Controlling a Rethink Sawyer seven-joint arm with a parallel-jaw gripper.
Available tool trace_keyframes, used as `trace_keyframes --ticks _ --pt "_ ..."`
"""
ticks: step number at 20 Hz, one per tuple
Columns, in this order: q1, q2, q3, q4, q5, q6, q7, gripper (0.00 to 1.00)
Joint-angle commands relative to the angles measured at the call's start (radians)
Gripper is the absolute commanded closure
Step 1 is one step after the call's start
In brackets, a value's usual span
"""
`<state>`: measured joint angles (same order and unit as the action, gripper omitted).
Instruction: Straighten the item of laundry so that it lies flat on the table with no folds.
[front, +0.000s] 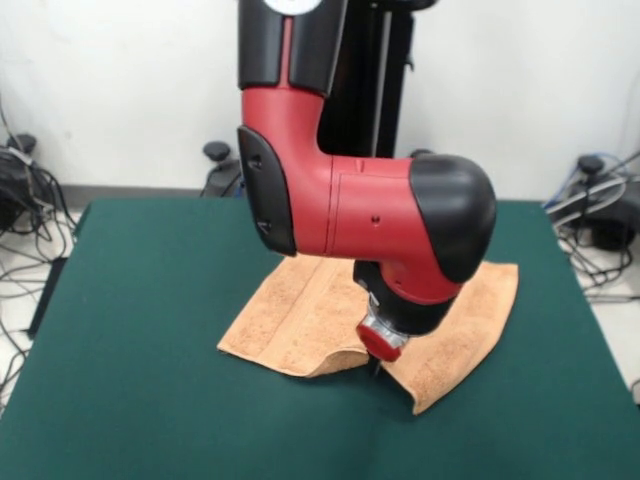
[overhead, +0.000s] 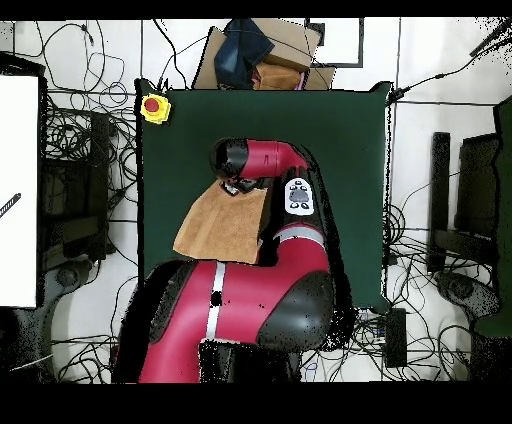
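The peach-orange towel (front: 300, 315) lies in the middle of the dark green table (front: 140, 360). Its near edge is raised in a small hump, and its near right corner runs out toward the front. My gripper (front: 378, 368) hangs below the red wrist, down at that near edge beside the hump; only a thin dark tip shows. I cannot tell whether it holds the cloth. In the overhead view the towel (overhead: 222, 228) lies left of the arm on the table (overhead: 345, 140), and the arm's black and red end covers the towel's upper edge and hides the gripper.
The arm's big red and black elbow (front: 400, 230) hides part of the towel in the front view. A yellow box with a red button (overhead: 154, 108) sits at one table corner. Cardboard and a dark blue thing (overhead: 250, 48) lie beyond the far edge. Cables cover the floor around.
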<state>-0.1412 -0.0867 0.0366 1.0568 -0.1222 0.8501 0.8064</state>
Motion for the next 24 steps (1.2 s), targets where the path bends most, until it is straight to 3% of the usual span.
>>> trace_keyframes --ticks 1,9,24 --pt "-0.019 -0.015 0.105 0.116 0.048 -0.118 0.221 0.0" --pt "-0.039 -0.058 0.121 0.147 0.071 -0.115 0.203 0.0" --pt "-0.046 0.02 0.13 0.137 0.091 -0.218 0.233 0.0"
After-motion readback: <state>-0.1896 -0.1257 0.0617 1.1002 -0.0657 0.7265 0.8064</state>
